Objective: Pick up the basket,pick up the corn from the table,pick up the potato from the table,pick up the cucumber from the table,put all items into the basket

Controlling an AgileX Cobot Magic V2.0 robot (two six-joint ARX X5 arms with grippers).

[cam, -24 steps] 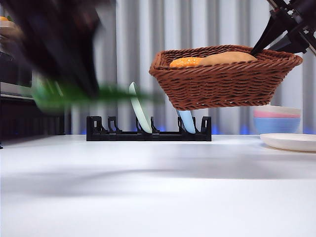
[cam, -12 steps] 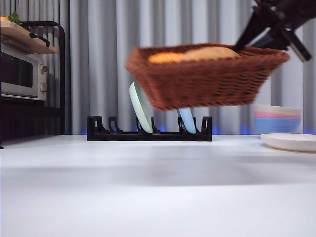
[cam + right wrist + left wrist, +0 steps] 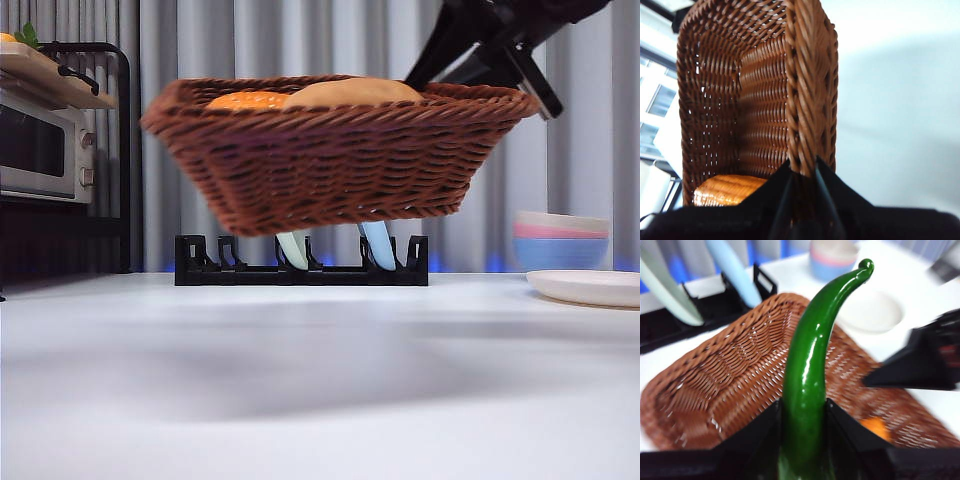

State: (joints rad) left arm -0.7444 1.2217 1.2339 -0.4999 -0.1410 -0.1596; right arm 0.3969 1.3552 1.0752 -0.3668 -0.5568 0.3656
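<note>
Front view shows the basket [image 3: 335,150] hanging in the air, clear of the table [image 3: 320,380], carried from one end by the right gripper [image 3: 478,62], which reaches in from high on the side. In the right wrist view that gripper [image 3: 802,172] has its jaws pressed together on the braided rim of the basket, one inside the wall and one outside, so the basket stretches away from it with the corn [image 3: 727,189] lying on the floor just beside the inner jaw. The front view also shows the potato [image 3: 350,92] heaped next to the corn above the rim, so two of the three vegetables appear to be in already. The left gripper [image 3: 802,412] is pinching the thick end of the cucumber [image 3: 812,355], whose thin curved tip points away from the jaws, and the open basket lies directly beyond it, with the right gripper's dark tip off to one side over the far rim. By my reading, lifting the basket and picking up all three vegetables are done; what is left is to lower the cucumber into the bare stretch of wicker past the left gripper and release it.
</note>
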